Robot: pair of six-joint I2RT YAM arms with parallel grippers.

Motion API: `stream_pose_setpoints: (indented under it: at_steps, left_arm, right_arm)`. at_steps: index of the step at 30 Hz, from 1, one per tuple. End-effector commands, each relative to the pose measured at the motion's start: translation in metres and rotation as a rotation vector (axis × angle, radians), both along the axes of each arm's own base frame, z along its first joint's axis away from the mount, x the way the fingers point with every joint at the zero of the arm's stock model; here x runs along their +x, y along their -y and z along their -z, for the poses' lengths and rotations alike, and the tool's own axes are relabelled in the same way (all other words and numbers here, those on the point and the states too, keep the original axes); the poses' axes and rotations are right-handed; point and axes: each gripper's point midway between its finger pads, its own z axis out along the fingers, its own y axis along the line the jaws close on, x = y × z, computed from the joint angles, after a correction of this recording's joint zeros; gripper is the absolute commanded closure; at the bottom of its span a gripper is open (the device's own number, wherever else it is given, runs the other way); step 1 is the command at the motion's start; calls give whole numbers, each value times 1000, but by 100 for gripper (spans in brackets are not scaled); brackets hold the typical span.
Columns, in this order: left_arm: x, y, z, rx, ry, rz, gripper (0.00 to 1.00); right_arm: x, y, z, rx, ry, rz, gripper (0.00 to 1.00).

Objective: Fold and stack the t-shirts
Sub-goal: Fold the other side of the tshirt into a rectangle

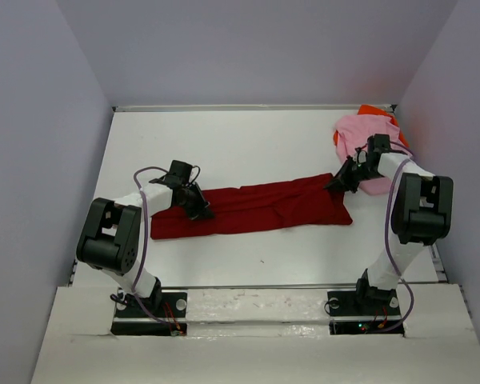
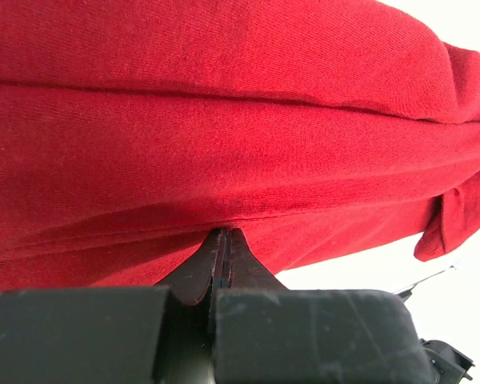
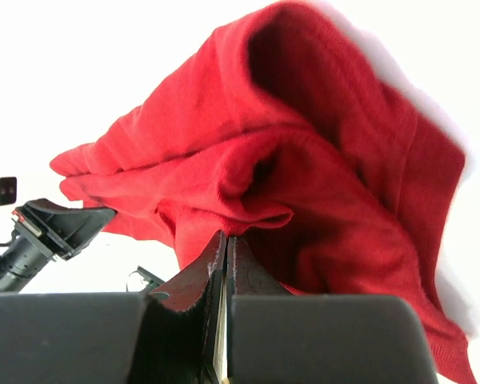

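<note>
Three t-shirts lie on the white counter [image 1: 256, 136]: one dark red, one light pink, one bright orange. The dark red t-shirt [image 1: 264, 208] is at the middle of the counter, folded into a long narrow band. Its long axis runs roughly from 9 o'clock to 3 o'clock and is slightly tilted, so the left end sits nearer the arm bases and the right end lies a little farther back. Which end holds the collar cannot be told. The light pink t-shirt [image 1: 358, 136] lies crumpled at about 2 o'clock, near the far right corner. The bright orange t-shirt [image 1: 374, 110] shows only as a sliver behind it, touching it on the far side. There are two arms, one at each end of the red band. The left fingers [image 2: 196, 272] are pressed tightly together, their tips pinching a fold near the middle of the dark red cloth's width, toward its 9 o'clock end. The cloth there lies flat in smooth lengthwise layers. The right fingers [image 3: 194, 276] are likewise closed, nipping the same shirt at its 3 o'clock end. There the fabric bunches up into a loose, rumpled mound above the tips. The right arm's wrist is just beside the pink shirt.
</note>
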Motion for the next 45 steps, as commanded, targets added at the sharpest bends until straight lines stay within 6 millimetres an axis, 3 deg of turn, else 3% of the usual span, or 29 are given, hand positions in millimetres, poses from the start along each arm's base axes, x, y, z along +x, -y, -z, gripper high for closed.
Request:
stream_pose_setpoints:
  at_steps: [1, 9, 17, 23, 26, 32, 34, 35, 41, 45]
  left_arm:
    - [6, 1, -12, -2, 29, 16, 100]
    - [3, -2, -12, 8, 30, 19, 100]
    - [4, -1, -15, 9, 34, 20, 100]
    - [7, -1, -15, 10, 37, 19, 100]
    - [8, -1, -15, 10, 35, 17, 100]
    - [10, 1, -15, 6, 31, 17, 100]
    - [11, 0, -16, 8, 33, 16, 100]
    - [12, 0, -18, 8, 40, 15, 100]
    - [16, 2, -20, 7, 46, 16, 100]
    - [16, 2, -21, 6, 48, 14, 100]
  right_arm:
    - [16, -3, -3, 16, 5, -1, 100]
    - [66, -1, -22, 42, 65, 24, 100]
    - [94, 4, -14, 41, 64, 41, 100]
    - [76, 3, 14, 32, -5, 33, 100]
    - [69, -2, 16, 33, -4, 23, 100]
    - [55, 1, 26, -2, -28, 7, 39]
    - [58, 7, 15, -43, 10, 4, 32]
    - [58, 10, 10, -67, 12, 4, 21]
    - [81, 29, -43, -189, 104, -13, 19]
    - [86, 33, -59, -211, 101, -27, 19]
